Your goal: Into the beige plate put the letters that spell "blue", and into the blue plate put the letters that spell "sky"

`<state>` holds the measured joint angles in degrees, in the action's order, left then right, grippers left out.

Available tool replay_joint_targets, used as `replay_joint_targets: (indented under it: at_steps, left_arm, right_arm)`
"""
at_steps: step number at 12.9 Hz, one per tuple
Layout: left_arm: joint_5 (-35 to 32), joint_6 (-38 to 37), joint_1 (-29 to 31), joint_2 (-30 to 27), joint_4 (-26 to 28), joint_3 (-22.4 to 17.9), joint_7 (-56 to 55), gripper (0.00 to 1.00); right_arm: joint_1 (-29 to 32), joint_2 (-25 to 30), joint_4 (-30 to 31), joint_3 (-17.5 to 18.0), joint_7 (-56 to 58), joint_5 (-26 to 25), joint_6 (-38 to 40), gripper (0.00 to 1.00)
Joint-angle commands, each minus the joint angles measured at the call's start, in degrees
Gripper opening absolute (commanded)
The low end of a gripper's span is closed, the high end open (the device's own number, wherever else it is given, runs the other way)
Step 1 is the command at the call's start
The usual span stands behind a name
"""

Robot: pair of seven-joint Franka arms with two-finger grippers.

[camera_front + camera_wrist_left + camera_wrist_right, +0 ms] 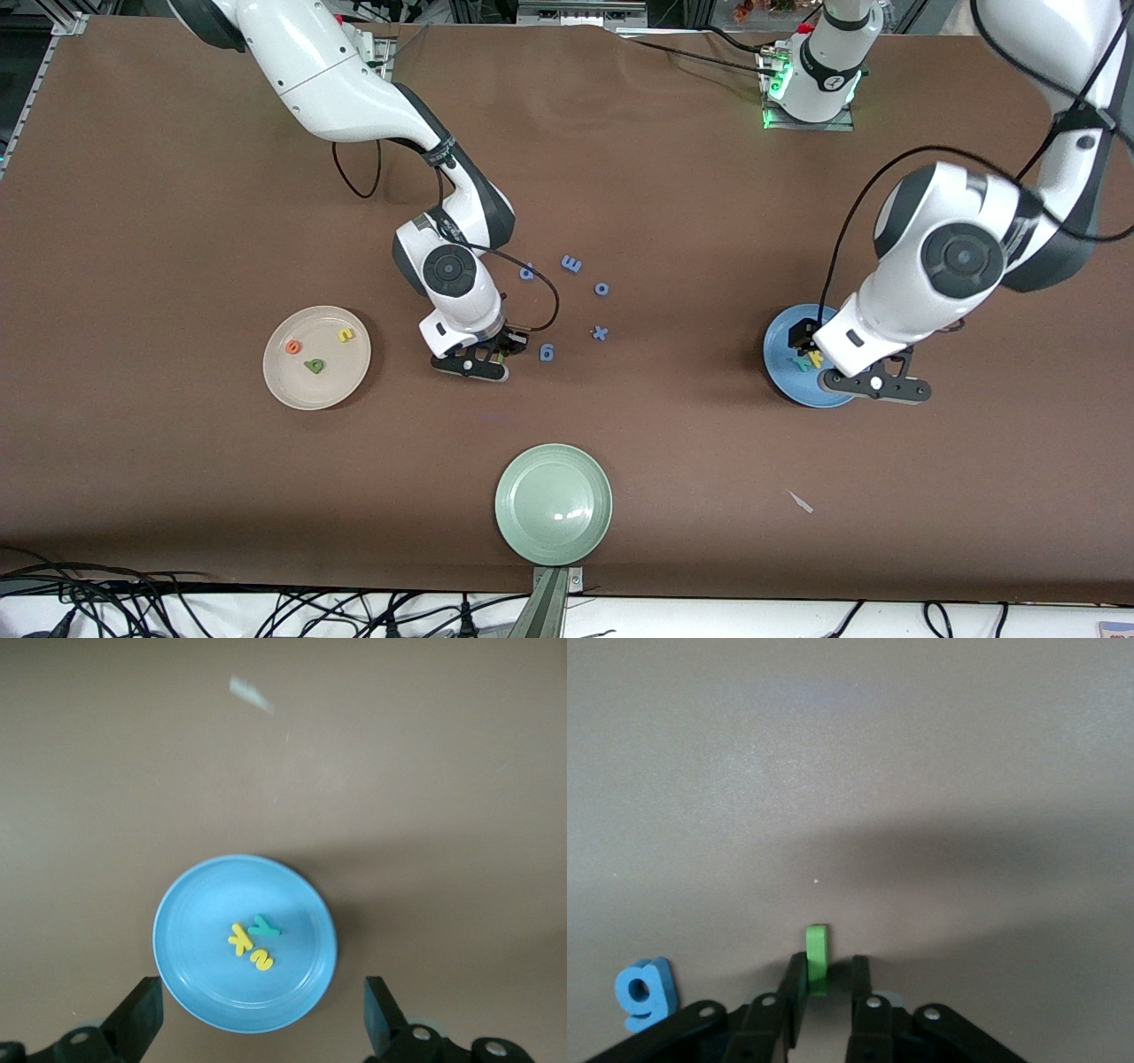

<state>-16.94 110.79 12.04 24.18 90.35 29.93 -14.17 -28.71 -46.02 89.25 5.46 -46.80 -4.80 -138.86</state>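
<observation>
The beige plate point(292, 383) toward the right arm's end holds the orange e point(293, 347), the yellow u point(345, 335) and the dark green b point(314, 365). My right gripper point(507, 347) point(828, 979) is down at the table beside the blue g. It is closing on the green l point(818, 952), with one finger against the letter and the other close beside it. The blue plate point(787, 383) point(195, 966) holds the yellow k point(239, 939), the teal y point(263, 927) and the yellow s point(261, 960). My left gripper point(806, 347) point(261, 1014) hangs open over this plate and holds nothing.
Blue letters lie mid-table: p point(526, 273), m point(571, 263), o point(601, 288), x point(600, 333) and g point(547, 353) point(645, 992). A pale green plate point(554, 503) sits near the front edge. A white scrap point(800, 501) point(250, 693) lies nearer the camera than the blue plate.
</observation>
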Motion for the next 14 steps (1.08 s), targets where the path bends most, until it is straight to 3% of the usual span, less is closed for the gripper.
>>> replay_joint_targets:
  at_steps: [1, 5, 7, 8, 10, 12, 13, 14]
  left_arm:
    - [4.53, -3.02, 1.31, -4.65, -0.96, 0.22, 1.6, 1.0]
    - [5.6, -13.12, 1.66, -7.39, -7.35, 0.31, 1.61, 1.0]
    - [9.09, -15.08, 2.63, -7.82, -10.63, -0.74, 1.61, 1.0]
    - [11.46, -15.08, 1.33, -9.66, -10.2, -4.23, 1.69, 1.0]
    - [14.38, -14.99, -9.18, -13.44, -7.13, -17.64, 1.87, 1.0]
    - [17.45, -14.91, -12.48, -16.52, -2.49, -24.19, 4.75, 1.0]
    - [19.2, -14.12, -13.35, -18.01, 0.24, -26.48, 6.94, 1.0]
    - [20.27, -12.81, -15.28, -20.11, 3.05, -29.2, 7.66, 1.0]
  right_arm:
    - [-0.12, -0.13, -0.65, -0.62, 0.91, -0.3, -0.1, 0.04]
    - [4.7, 8.55, 2.5, -1.33, 14.15, -0.3, 9.45, 0.03]
    - [9.27, 16.1, 9.67, -1.33, 25.39, -0.3, 11.32, 0.03]
    - [11.55, 20.14, 14.16, -1.5, 31.53, -0.38, 11.24, 0.04]
    - [17.0, 26.92, 20.77, -2.9, 45.77, -0.39, 11.5, 0.1]
    - [18.25, 31.76, 27.26, -5.53, 49.43, -0.12, 11.5, 0.37]
    - [18.26, 33.26, 28.69, -5.55, 49.35, -0.04, 11.5, 0.44]
    - [18.26, 34.23, 28.62, -5.55, 49.52, 0.05, 12.29, 0.66]
